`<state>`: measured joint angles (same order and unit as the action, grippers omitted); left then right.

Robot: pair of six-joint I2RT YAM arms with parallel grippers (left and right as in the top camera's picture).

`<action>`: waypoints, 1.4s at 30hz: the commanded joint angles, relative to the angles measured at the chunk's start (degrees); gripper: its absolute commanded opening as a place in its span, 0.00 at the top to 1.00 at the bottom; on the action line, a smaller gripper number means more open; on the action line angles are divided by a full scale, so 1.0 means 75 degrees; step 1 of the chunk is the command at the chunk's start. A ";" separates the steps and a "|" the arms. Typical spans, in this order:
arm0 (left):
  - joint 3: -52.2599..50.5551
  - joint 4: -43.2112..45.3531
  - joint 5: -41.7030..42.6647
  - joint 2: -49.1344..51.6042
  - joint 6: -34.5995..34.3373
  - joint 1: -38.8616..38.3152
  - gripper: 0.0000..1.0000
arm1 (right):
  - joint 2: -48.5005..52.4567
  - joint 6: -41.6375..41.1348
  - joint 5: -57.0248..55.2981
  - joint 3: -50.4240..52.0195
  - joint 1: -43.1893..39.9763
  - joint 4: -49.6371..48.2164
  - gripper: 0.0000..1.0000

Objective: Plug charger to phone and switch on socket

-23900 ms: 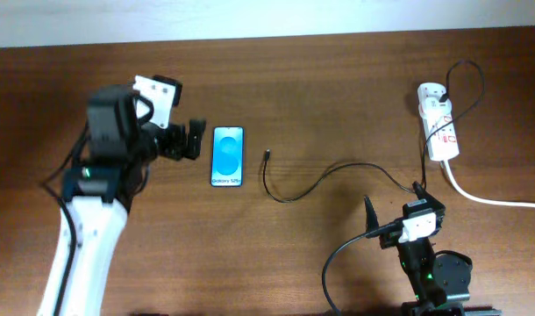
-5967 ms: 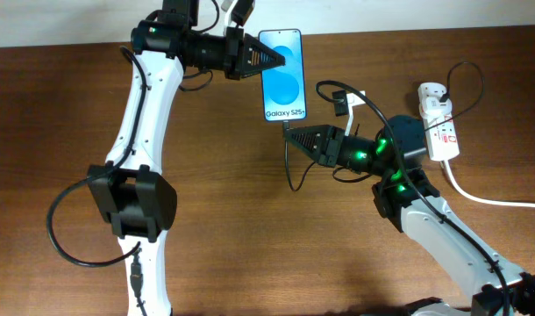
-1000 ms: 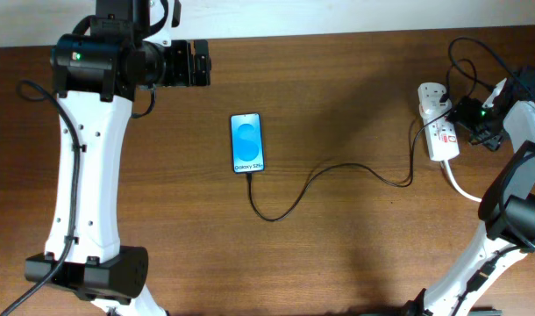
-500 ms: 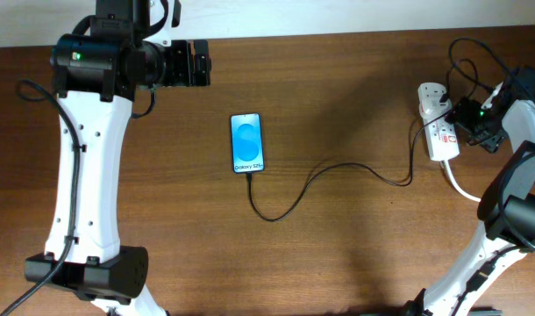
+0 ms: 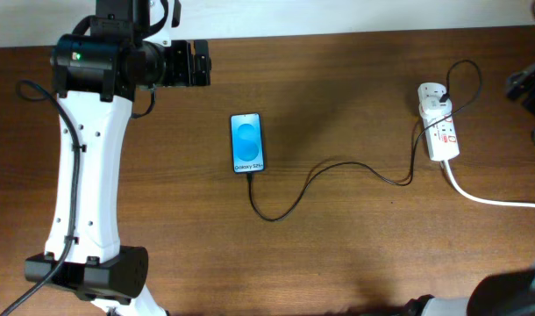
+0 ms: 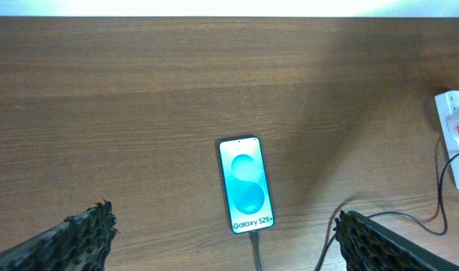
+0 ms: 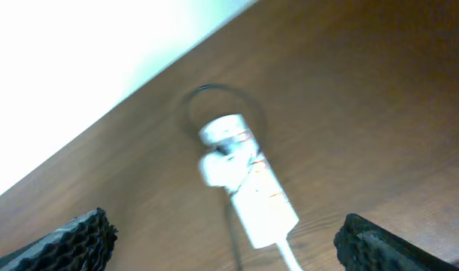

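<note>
Well, the phone (image 5: 248, 143) lies on the counter (image 5: 355, 254), charger (image 5: 338, 163) plugged in, apart from the wide left hand (image 5: 202, 64). The wide right hand (image 5: 524, 83) is off beside the socket (image 5: 439, 130).

Mid-brown wood grain with darker streaks across bench (image 5: 355, 254); plain white band (image 5: 338, 16) along far edge. Bright blue on phone (image 5: 248, 143) screen with deeper blue blobs, dark lettering low down, black rim. Thin black for charger (image 5: 342, 162) lead. White on socket (image 5: 439, 132) with red marks, white for its thick cord (image 5: 487, 198) too. White shells and black joints on left arm (image 5: 83, 175), green LED (image 5: 75, 58) up top. Black honeycomb-textured pads (image 6: 71, 239) on left claw (image 5: 204, 64), same black honeycomb on right claw (image 7: 222, 229) pads
</note>
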<state>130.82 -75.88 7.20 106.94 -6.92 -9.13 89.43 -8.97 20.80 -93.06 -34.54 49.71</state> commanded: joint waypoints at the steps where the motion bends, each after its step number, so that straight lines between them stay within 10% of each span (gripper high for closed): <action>1: 0.0029 0.0012 -0.0023 -0.0108 0.0015 0.0041 0.00 | -0.1040 0.0772 0.0425 0.0015 0.0909 0.0527 0.02; 11: 0.0029 0.0012 -0.0023 -0.0108 0.0015 0.0041 0.01 | -0.3101 0.1279 0.0428 0.0015 0.4272 0.2853 0.02; 23: 0.0029 0.0012 -0.0023 -0.0108 0.0017 0.0041 0.01 | -0.3346 0.1775 0.0114 0.0064 0.4456 0.3926 0.02; 33: 0.0029 0.0012 -0.0023 -0.0108 0.0017 0.0041 0.01 | -0.9049 0.1769 -0.0463 0.7067 0.4456 -0.2617 0.02; 42: 0.0029 0.0012 -0.0023 -0.0108 0.0017 0.0041 0.01 | -1.1578 0.1769 -0.0495 1.1240 0.4456 -0.6991 0.02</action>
<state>130.82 -75.85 7.03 106.94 -6.92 -9.13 5.48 4.49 17.41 -12.10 -1.48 -0.86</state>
